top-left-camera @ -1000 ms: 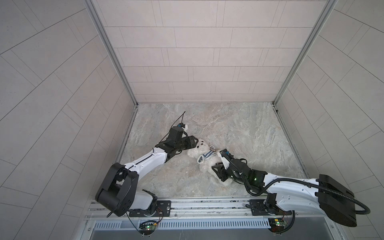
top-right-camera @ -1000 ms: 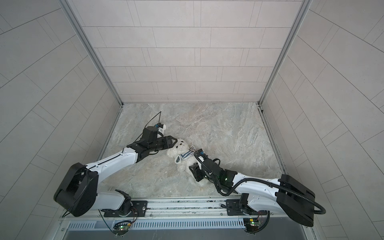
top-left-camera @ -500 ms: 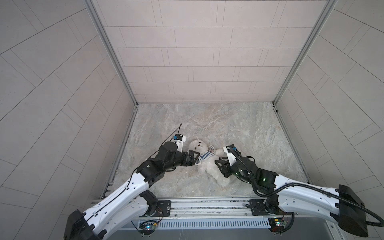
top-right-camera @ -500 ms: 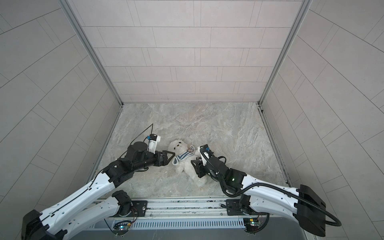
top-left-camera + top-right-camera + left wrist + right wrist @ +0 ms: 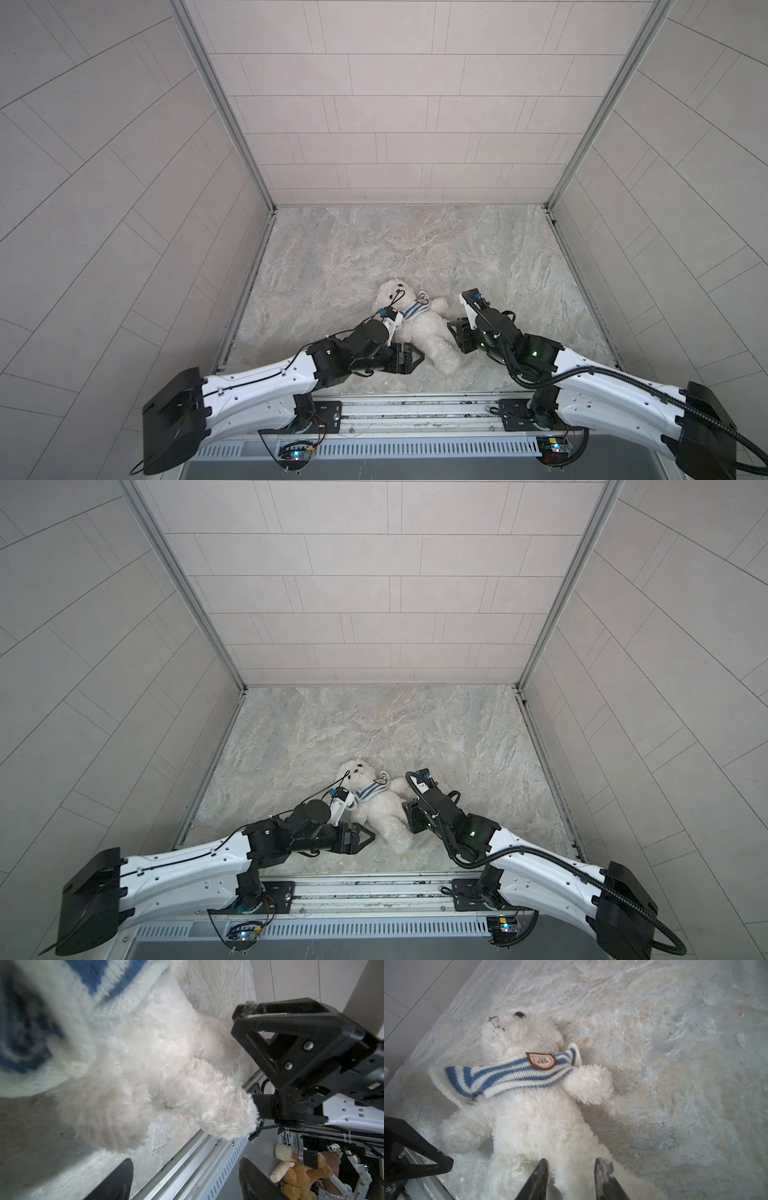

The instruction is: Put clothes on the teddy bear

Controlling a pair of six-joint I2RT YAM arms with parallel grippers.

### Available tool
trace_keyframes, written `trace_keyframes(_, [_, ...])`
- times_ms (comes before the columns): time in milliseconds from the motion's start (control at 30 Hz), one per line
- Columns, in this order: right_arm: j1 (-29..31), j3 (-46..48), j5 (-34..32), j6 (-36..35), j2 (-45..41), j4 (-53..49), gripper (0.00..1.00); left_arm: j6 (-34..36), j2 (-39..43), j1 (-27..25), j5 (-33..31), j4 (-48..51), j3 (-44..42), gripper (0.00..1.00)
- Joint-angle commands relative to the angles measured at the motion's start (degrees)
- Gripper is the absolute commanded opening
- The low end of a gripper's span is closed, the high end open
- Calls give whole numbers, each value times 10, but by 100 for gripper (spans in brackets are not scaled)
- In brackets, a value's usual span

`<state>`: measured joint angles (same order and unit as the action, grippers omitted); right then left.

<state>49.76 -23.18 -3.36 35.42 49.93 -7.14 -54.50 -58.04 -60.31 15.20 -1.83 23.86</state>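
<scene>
The white teddy bear (image 5: 424, 328) (image 5: 382, 810) lies on its back on the marble floor, head toward the back left. A blue-and-white striped shirt (image 5: 415, 307) (image 5: 508, 1076) with a badge is bunched round its neck and upper chest; the arms are bare. My left gripper (image 5: 415, 356) (image 5: 185, 1180) is open and empty, low beside the bear's near leg. My right gripper (image 5: 455, 334) (image 5: 571, 1167) is open and empty, beside the bear's other leg. In the left wrist view the bear (image 5: 166, 1064) fills much of the frame.
The metal front rail (image 5: 415, 409) runs on the near side of both grippers. Tiled walls close in the floor on the left, the right and at the back. Beyond the rail, in the left wrist view, lie a brown plush toy (image 5: 301, 1169) and small bottles.
My left gripper left the bear's head and shirt, opened wider and drew back toward the front rail. The right gripper moved a little to the right, and the bear shifted a little.
</scene>
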Motion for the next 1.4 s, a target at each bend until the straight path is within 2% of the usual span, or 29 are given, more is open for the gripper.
trace_keyframes(0, [-2, 26, 21, 45, -14, 17, 41, -18, -36, -2, 2, -106, -7, 80])
trace_keyframes(133, [-5, 35, 43, 53, -4, 26, 42, -16, -85, 5, -4, -130, 3, 78])
trace_keyframes(233, [-5, 46, 63, 66, 11, 50, 42, -21, -115, 26, 6, -172, -3, 75])
trace_keyframes(333, [-2, 62, 85, 95, 23, 87, 42, -13, -134, 59, 19, -188, -3, 68])
trace_keyframes(567, [60, 72, 66, 153, 27, 132, 42, 32, -154, 125, 46, -164, 24, 61])
trace_keyframes(833, [140, 46, 35, 205, 98, 221, 42, 76, -180, 144, 45, -126, 58, 60])
trace_keyframes(1033, [150, -4, 102, 210, 185, 282, 40, 102, -187, 144, 33, -99, 80, 59])
trace_keyframes(1100, [150, -8, 89, 203, 165, 271, 40, 104, -192, 144, 30, -102, 78, 59])
trace_keyframes(1233, [149, -14, 5, 139, 69, 162, 41, 116, -204, 143, 19, -98, 77, 58])
trace_keyframes(1300, [128, -15, -13, 118, 14, 97, 43, 118, -204, 144, 16, -100, 77, 57])
trace_keyframes(1367, [88, -23, -1, 95, -31, 35, 44, 121, -198, 143, 13, -96, 81, 57])
